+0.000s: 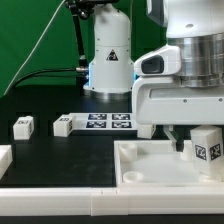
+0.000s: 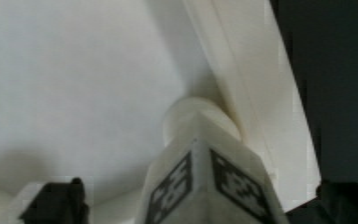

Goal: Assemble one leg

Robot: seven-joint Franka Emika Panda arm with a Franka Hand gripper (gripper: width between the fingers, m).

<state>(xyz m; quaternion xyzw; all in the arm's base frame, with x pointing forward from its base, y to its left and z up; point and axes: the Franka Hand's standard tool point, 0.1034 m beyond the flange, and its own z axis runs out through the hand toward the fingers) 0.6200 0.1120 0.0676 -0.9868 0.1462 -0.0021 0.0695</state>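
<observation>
**Leg standing in tray, gripper spread around it**

Nearest the exterior camera runs a white rail [image 1: 60, 202] along the table edge. Behind it sits the large white tray-like piece [image 1: 150, 165]. The leg [image 1: 207, 147], tag facing the camera, stands upright at the tray's corner on the exterior view's right. The gripper [image 1: 196, 140] hangs vertically over the leg, arm body directly above. In the wrist view the fingertips [image 2: 53, 200] stand wide to either side of the leg [image 2: 208, 170], apparently not touching it. Farther back lie several small white blocks [image 1: 23, 126] and [image 1: 63, 125] and the marker board [image 1: 110, 122], with the robot base [image 1: 110, 55] beyond.
</observation>
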